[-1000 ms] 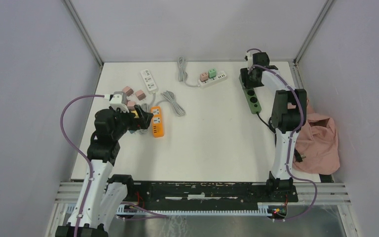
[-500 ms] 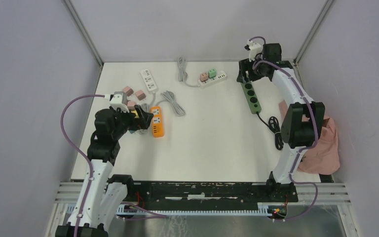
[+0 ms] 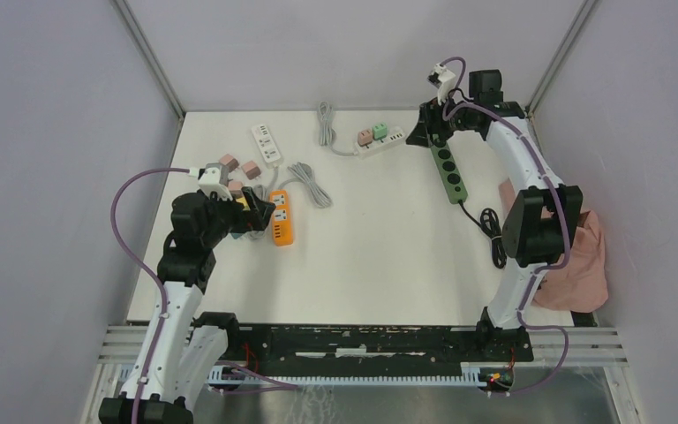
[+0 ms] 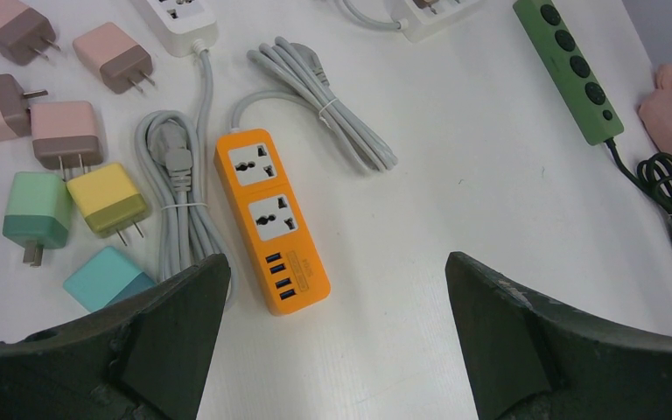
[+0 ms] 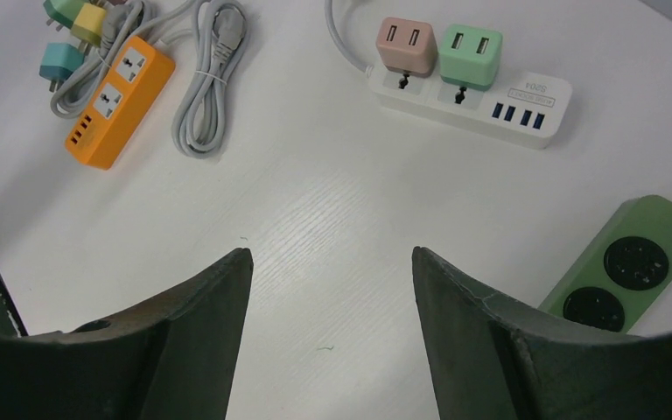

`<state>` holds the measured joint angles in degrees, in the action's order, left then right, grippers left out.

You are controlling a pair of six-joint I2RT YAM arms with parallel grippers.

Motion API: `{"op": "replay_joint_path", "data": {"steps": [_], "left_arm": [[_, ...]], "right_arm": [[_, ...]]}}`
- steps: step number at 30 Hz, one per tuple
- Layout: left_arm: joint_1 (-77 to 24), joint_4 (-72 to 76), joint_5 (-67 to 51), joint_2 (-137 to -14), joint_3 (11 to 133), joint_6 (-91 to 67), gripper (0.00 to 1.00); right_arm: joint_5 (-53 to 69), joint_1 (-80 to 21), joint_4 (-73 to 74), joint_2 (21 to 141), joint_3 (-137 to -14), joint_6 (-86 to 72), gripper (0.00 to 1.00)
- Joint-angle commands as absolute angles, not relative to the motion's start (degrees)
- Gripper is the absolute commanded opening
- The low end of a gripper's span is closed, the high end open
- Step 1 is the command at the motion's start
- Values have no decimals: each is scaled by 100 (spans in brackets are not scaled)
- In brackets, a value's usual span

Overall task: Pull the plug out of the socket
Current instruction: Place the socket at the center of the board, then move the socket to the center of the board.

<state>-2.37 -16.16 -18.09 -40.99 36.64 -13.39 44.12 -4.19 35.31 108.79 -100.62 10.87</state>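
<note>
Right wrist view puts the white power strip (image 5: 507, 114) ahead of the right gripper (image 5: 330, 262) and a little to its right. A pink plug (image 5: 405, 44) and a green plug (image 5: 470, 54) sit side by side in it. The strip's long axis runs across that view, roughly in line with the gap between my fingers, which are spread with nothing between them. From above, the strip lies near the table's far edge, just left of this gripper. The left gripper (image 4: 337, 262) hangs spread wide and empty over the orange strip (image 4: 271, 219), well apart from the plugs in the white strip. I judge the right arm is the one to reach forward.
</note>
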Motion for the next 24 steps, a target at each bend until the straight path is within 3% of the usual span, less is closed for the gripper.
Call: {"op": "replay_joint_path", "data": {"steps": [1, 11, 24], "left_arm": [[-227, -1433, -1859, -4033, 3753, -1151, 99], [-229, -1436, -1806, -4061, 3745, -1143, 99], [-229, -1445, -1775, -4087, 3753, -1134, 99]], "right_arm": [[4472, -714, 3832, 11088, -10679, 1571, 73], [4093, -1230, 4348, 11904, -11792, 1755, 74], [3508, -1735, 4370, 12384, -12195, 1960, 76]]}}
